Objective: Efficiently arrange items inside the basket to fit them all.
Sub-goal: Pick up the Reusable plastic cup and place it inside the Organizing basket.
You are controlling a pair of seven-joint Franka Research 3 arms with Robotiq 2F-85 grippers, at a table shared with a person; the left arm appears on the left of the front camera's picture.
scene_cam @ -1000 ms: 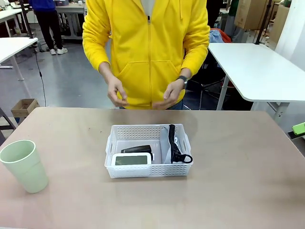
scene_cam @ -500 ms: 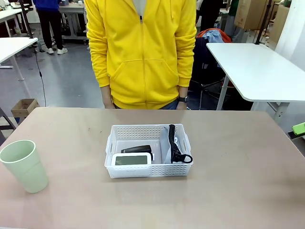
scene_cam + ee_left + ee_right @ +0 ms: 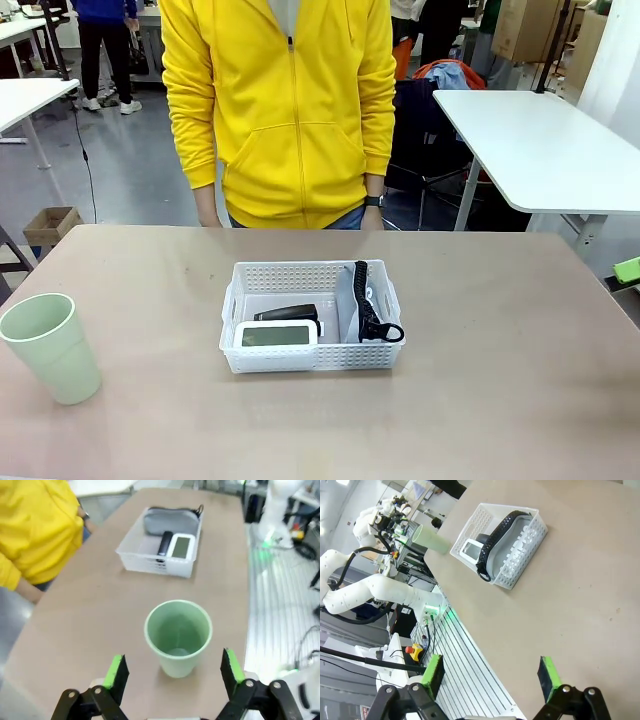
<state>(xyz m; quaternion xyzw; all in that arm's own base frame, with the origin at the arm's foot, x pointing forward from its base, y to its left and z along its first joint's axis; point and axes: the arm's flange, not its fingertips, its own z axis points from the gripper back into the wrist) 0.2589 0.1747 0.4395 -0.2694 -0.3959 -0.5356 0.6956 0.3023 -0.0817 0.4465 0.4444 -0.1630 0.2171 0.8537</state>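
The left gripper (image 3: 173,670) is seen with its jaws spread wide and nothing held between the green pads (image 3: 116,671). The pale green cup (image 3: 177,635) stands upright on the table (image 3: 500,380) just ahead of them, mouth up, and no contact with it is observed. The right gripper (image 3: 491,674) is likewise found wide open and empty, held over bare table surface near the edge, well apart from the basket (image 3: 310,357).

The basket is placed at the middle of the table, long side towards the robot. Three items are noted inside it. The grey pouch (image 3: 347,300) is stood on edge along the right end, with its black strap (image 3: 363,295) draped over the top and looped at the near wall. The white screen device (image 3: 276,335) is set against the near wall at the left, screen facing the robot. The black stapler (image 3: 286,313) is laid just behind the device.

The cup is recorded outside the basket, well to its left near the robot's edge of the table.

A person (image 3: 285,110) in a yellow jacket is positioned at the far side, arms lowered at the sides, clear of the basket.
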